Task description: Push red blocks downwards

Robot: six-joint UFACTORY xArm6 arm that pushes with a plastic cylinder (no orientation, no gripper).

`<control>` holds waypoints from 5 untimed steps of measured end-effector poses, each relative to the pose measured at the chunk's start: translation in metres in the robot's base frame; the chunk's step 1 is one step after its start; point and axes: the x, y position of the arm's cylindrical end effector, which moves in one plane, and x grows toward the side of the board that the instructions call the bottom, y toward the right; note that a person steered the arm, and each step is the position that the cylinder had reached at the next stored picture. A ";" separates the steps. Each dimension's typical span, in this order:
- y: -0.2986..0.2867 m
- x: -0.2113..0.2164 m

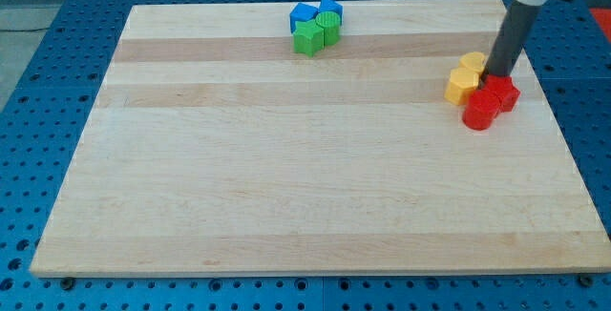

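**Tip parked right behind the reds, push about to start**

Nearest the camera it's just bare wooden board [286,196], nothing sitting in the bottom half at all. Everything is up top. Near the right edge there's a tight little cluster: two red blocks, a rounder red cylinder [480,111] toward the bottom and another red block [502,93] just above-right of it (shape hard to call, looks chunky and angular). Two yellow blocks [465,78] are touching them on the left side.

The rod comes down from the top right corner and my tip [494,75] lands right at the top of the reds, wedged beside the yellows. No jaws on this thing, so it's not holding anything, just touching or nearly touching.

Far off, by the top edge, sit blue blocks [315,11] and green blocks [315,34], bunched together.

I'd say the push is only beginning. Next move should be a straight drag toward the bottom edge, staying centred on the reds so the yellows don't get dragged along.
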 end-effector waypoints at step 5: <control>-0.035 0.125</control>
